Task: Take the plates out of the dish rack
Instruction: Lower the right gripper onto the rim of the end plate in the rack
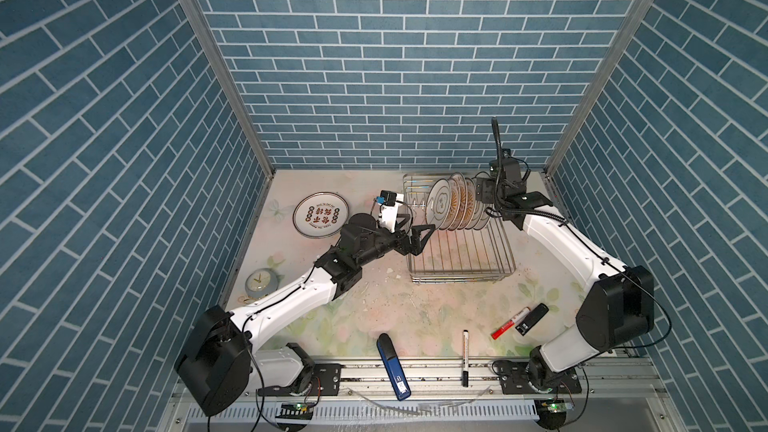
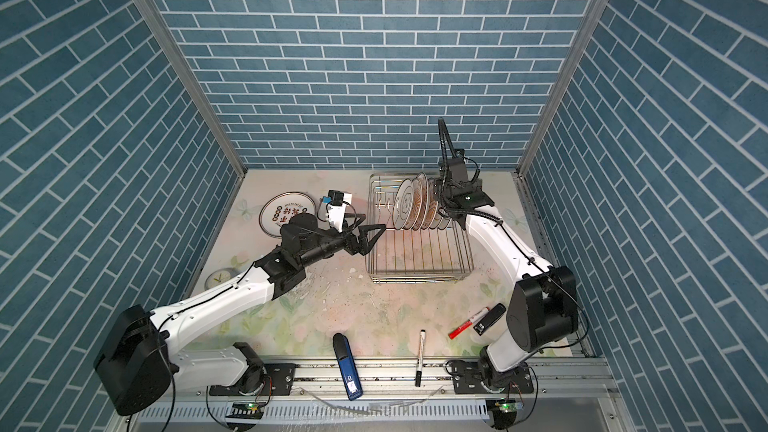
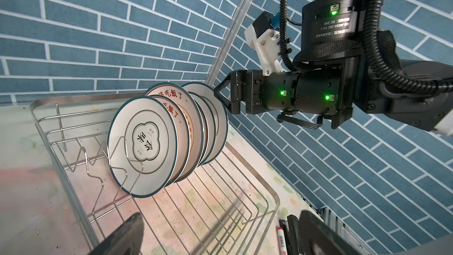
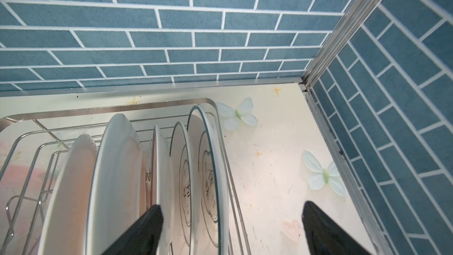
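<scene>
Plates (image 1: 455, 205), round, white and dark-rimmed, stood on edge in a row at the far end of the silver wire dish rack (image 1: 459, 261); one more white plate with red characters (image 1: 321, 215) lay flat on the floral desk (image 1: 395, 313). Left hand (image 1: 428, 233) hovered apart beside the frontmost plate. Right hand (image 4: 230, 229), fingers spread, straddled the rearmost plates' rims.

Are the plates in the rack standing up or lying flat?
Standing up. The plates stand on edge in a row between the dish rack's wire prongs, leaning a little.
</scene>
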Robot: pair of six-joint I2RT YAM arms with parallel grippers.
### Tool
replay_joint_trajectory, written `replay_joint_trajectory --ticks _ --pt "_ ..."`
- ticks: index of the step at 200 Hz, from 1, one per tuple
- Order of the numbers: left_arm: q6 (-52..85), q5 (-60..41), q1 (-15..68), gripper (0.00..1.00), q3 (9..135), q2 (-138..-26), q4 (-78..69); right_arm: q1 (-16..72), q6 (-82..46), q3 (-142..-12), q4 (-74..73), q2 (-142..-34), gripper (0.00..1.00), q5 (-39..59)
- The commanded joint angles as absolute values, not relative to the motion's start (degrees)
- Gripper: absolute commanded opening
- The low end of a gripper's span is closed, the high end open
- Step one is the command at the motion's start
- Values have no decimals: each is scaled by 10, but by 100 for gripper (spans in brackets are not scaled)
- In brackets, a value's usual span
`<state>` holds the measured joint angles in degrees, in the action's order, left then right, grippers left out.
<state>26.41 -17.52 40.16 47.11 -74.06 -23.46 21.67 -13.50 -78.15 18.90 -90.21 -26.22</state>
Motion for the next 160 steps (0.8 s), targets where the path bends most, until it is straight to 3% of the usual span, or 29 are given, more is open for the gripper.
replay_joint_trajectory --ticks 1,39,111,130,160 --pt "275 -173 405 100 489 -752 -227 204 -159 -789 197 -905 77 -243" --pt "289 -131 405 100 482 -751 -234 199 -155 -780 185 -905 56 -224" --pt "295 -158 405 100 487 -772 -240 199 -147 -805 210 -947 44 -209" --pt "295 -159 405 100 484 -770 -240 198 -145 -792 192 -947 34 -221" --pt "294 -152 405 100 481 -768 -233 198 -142 -794 184 -961 26 -249"
